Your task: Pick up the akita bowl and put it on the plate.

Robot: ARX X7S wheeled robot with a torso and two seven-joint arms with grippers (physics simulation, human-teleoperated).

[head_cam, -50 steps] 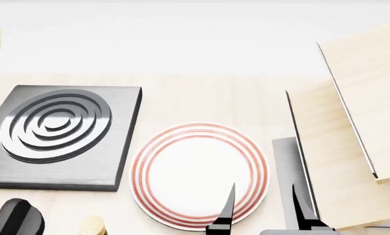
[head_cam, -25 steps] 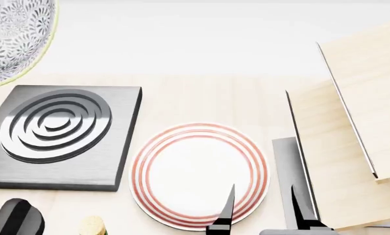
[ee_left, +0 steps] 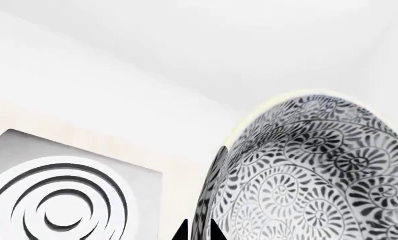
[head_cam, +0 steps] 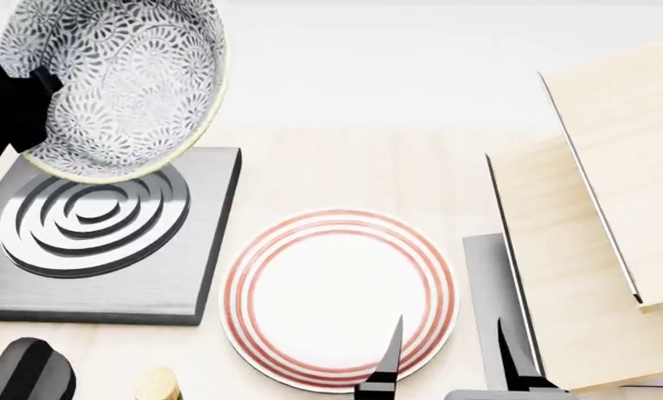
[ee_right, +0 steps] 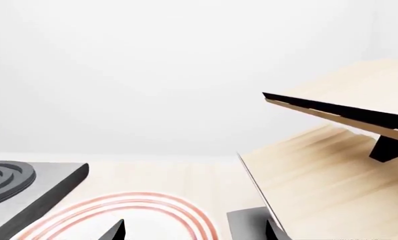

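The akita bowl [head_cam: 126, 79], white with a dense dark floral pattern, hangs tilted on its side in the air over the far part of the stove burner. My left gripper [ee_left: 199, 232] is shut on its rim, with the bowl wall [ee_left: 306, 175] between the two black fingertips. In the head view the gripper [head_cam: 15, 108] shows as a black mass at the bowl's left edge. The plate [head_cam: 337, 300], white with red rings, lies flat on the wooden counter to the right of the burner. My right gripper [head_cam: 448, 371] stands open over the plate's near right rim [ee_right: 159, 212], holding nothing.
A square grey stove burner [head_cam: 98, 242] with concentric rings sits left of the plate. Tilted light wooden boards [head_cam: 610, 208] and a grey slab [head_cam: 485, 292] stand at the right. A black knob-like object [head_cam: 26, 375] and a cork-coloured piece [head_cam: 159, 385] lie at the near left.
The bowl, held by my left gripper, has come in from the upper left and moved right and down, and is now over the burner. The right gripper has barely moved.
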